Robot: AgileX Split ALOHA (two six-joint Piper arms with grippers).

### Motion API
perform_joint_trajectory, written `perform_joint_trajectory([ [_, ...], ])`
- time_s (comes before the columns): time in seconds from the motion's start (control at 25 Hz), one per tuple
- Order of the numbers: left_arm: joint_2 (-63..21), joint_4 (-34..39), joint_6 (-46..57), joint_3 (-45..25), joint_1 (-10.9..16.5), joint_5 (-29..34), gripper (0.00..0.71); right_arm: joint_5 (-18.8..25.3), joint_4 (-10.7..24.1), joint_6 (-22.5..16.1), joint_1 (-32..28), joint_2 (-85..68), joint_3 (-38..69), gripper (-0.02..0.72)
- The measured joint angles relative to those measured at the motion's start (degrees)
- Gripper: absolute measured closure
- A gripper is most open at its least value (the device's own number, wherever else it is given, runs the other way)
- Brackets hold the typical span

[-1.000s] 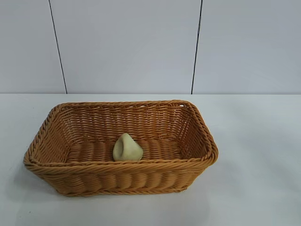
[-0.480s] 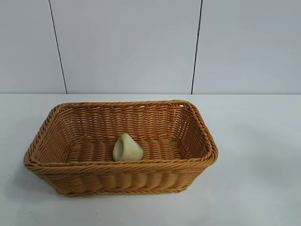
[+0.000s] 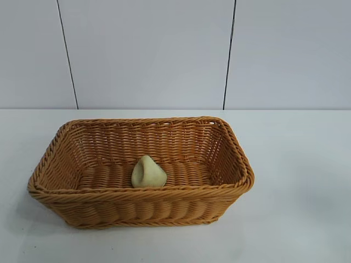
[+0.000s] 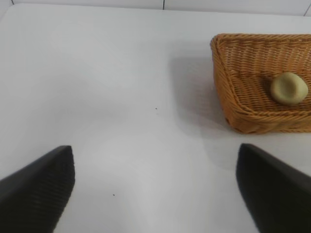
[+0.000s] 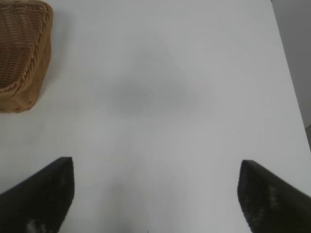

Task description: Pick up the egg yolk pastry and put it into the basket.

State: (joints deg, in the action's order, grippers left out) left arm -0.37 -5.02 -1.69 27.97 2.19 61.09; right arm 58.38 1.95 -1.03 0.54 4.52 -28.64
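Pastry: the egg yolk pastry lies inside the basket, on its woven floor just below the middle of the exterior frame, close against the near wall – judged to be where the task wants it, so little looks left to do.
Basket: sits on the white bench, centre-left of the exterior frame; its sloping sides and braided rim would keep the soft lump from rolling out.
Left gripper: jaws spread wide and empty, over bare bench at the bottom of its wrist view – the basket and pastry show well apart in the upper right there.
Right gripper: jaws also wide apart, holding nothing; only a basket corner shows at the upper left of its wrist view.
Arms: neither appears in the exterior frame, which fits arms parked clear of the basket.
Writing: no brand, label or lettering readable anywhere.
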Motion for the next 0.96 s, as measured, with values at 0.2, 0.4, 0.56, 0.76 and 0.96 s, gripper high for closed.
perform_joint_trajectory([
  [0.2,0.0,0.0,0.0,0.0,0.0,0.0,0.014,0.1,0.0,0.0,0.0,-4.7,0.0,0.071],
  [0.4,0.0,0.0,0.0,0.0,0.0,0.0,0.014,0.1,-0.2,0.0,-0.1,-4.8,0.0,0.071],
  [0.56,0.0,0.0,0.0,0.0,0.0,0.0,0.014,0.1,-0.6,0.0,-2.4,-4.9,0.0,0.071],
  [0.76,0.0,0.0,0.0,0.0,0.0,0.0,0.014,0.1,-0.8,0.0,-2.9,-4.9,0.0,0.071],
  [0.96,0.0,0.0,0.0,0.0,0.0,0.0,0.014,0.1,-1.1,0.0,-2.9,-4.9,0.0,0.071],
])
